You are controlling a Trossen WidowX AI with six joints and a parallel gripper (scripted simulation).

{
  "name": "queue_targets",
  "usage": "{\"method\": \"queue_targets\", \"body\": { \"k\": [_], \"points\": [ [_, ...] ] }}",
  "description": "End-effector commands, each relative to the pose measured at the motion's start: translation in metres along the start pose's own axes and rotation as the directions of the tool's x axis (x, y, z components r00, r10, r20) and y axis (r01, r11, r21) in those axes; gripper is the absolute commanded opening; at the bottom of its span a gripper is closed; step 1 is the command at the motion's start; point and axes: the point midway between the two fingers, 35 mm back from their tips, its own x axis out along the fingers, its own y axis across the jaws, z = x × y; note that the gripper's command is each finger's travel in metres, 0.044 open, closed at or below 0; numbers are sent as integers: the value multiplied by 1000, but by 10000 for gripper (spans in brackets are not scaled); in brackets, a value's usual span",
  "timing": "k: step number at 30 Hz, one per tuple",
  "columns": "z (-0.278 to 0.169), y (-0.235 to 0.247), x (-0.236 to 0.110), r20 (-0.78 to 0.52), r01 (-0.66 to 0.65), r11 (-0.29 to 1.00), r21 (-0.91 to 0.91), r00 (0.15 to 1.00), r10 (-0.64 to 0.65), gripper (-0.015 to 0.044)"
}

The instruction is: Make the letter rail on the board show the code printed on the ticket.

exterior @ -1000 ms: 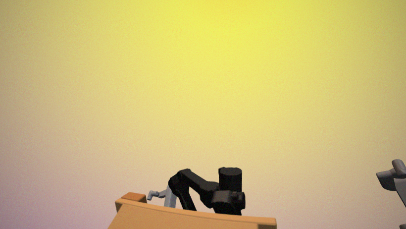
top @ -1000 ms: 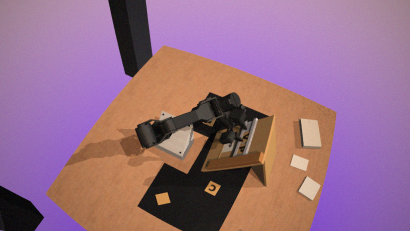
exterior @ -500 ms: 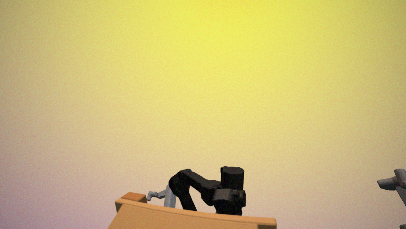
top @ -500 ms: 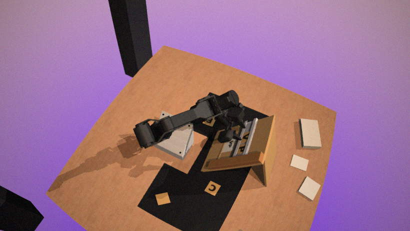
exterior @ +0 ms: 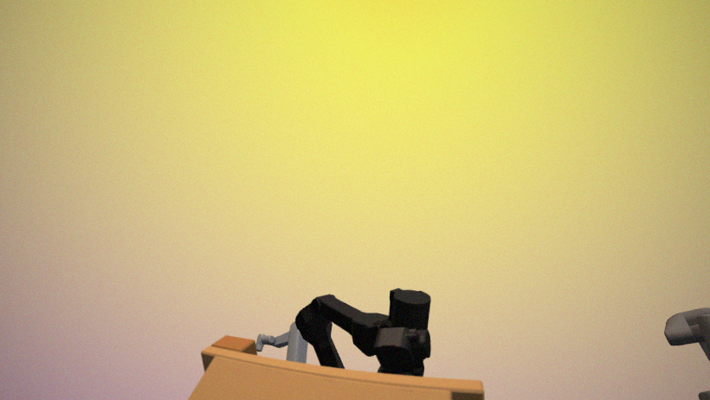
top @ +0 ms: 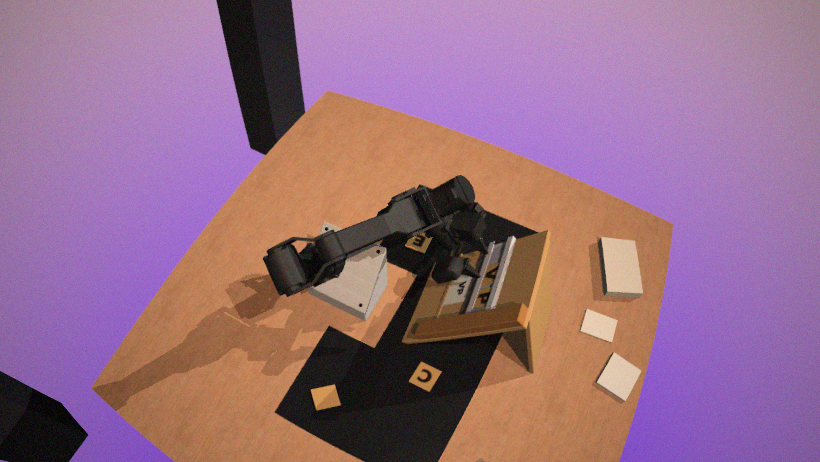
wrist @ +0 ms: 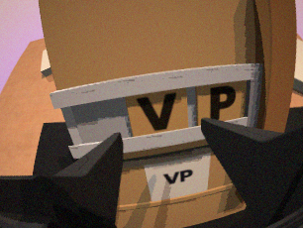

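The tilted wooden board carries a grey letter rail. Two tiles sit in the rail. The V tile is on the left and the P tile is on the right, against the brown end stop. The white ticket below the rail reads VP. My gripper is open in front of the V tile, with its fingers apart on either side and clear of it. In the exterior view the board's back hides the gripper.
A C tile and a blank-faced tile lie on the black mat in front of the board. Another lettered tile lies partly under the arm. Three pale blocks lie to the right. The arm's grey base stands to the left.
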Motion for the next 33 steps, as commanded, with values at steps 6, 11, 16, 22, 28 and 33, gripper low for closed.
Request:
{"method": "queue_targets", "body": {
  "k": [6, 11, 16, 22, 28, 33],
  "points": [
    [1, 0, -6, 3, 2, 1000, 3, 1000, -2, 295],
    [1, 0, -9, 3, 2, 1000, 3, 1000, -2, 295],
    [2, 0, -11, 3, 2, 1000, 3, 1000, -2, 295],
    [1, 0, -11, -1, -1, 1000, -2, 1000, 1, 269],
    [1, 0, -11, -1, -1, 1000, -2, 1000, 1, 111],
    [1, 0, -11, -1, -1, 1000, -2, 1000, 1, 0]
  ]
}}
